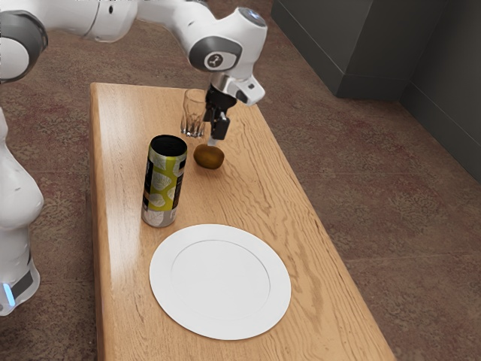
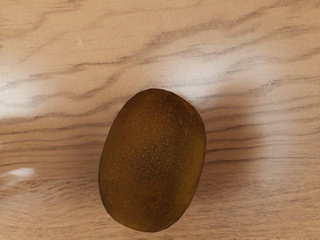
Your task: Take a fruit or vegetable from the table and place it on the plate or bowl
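Right beneath us lies the kiwi, resting on its side on the bare wood, untouched and roughly centred under the hand. Our fingers hang just above it, pointing down, and from this side-on angle we cannot tell whether they stand wide or narrow. We judge the step in hand to be the approach for the pick: nothing is lifted yet, and the plate carries nothing. The next move, as we read it, calls for a straight descent until the fingers sit on either side of the fruit's narrower middle, then a firm but gentle close, since a rounded, fuzzy skin may roll or slip out sideways. Just behind the hand stands a clear drinking glass, near enough that we should keep the descent vertical. On the other side of the kiwi, toward the plate, a tall yellow-patterned can stands upright, and the carry to the plate should pass beside it, not over it. The white plate lies well apart from the kiwi, at the closer end of the counter, a long slab of light oak with strong grain and soft reflections. Beyond its edges spreads a mottled reddish-brown floor, and farther back stand dark grey cabinets.
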Controlling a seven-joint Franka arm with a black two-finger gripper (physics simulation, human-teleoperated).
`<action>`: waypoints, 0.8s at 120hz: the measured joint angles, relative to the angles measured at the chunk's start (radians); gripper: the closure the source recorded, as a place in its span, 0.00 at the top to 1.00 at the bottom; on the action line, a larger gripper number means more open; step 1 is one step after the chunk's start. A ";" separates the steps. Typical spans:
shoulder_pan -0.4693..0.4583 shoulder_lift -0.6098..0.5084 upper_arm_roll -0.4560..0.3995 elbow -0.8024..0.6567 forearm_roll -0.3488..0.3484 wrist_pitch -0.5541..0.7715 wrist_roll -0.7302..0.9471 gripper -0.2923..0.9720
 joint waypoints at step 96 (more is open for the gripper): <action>0.019 0.115 0.012 -0.068 -0.078 0.142 0.168 0.51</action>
